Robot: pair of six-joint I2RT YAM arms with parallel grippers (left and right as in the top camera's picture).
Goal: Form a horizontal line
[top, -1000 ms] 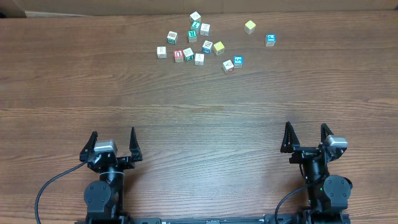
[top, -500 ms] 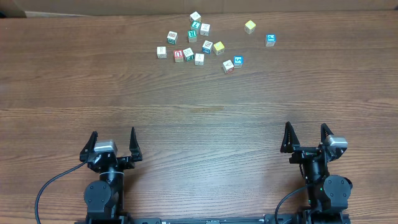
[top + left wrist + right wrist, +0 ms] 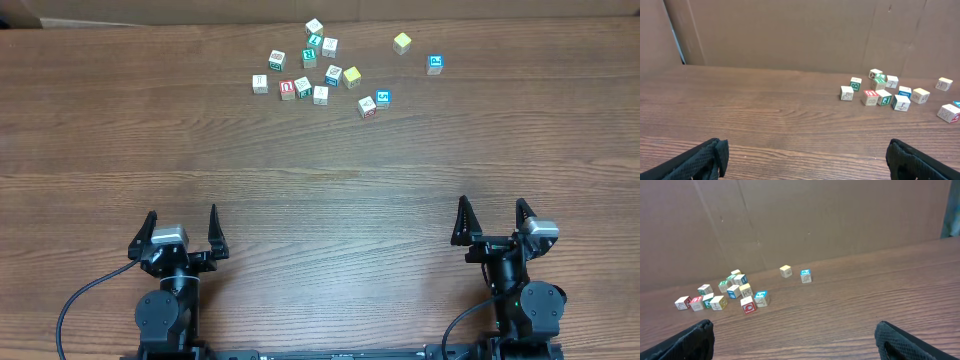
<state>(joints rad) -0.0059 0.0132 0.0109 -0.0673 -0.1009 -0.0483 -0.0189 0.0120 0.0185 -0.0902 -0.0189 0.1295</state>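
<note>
Several small wooden picture blocks lie scattered in a loose cluster (image 3: 318,70) at the far middle of the table. A yellow block (image 3: 402,42) and a blue block (image 3: 435,63) lie apart to the right of it. The cluster also shows in the left wrist view (image 3: 882,92) and the right wrist view (image 3: 725,292). My left gripper (image 3: 181,231) is open and empty near the front left edge. My right gripper (image 3: 491,217) is open and empty near the front right edge. Both are far from the blocks.
The wooden table (image 3: 320,170) stretches between the grippers and the blocks. A brown cardboard wall (image 3: 790,30) stands behind the table's far edge. A red block (image 3: 747,306) and a blue block (image 3: 760,297) lie nearest the right gripper.
</note>
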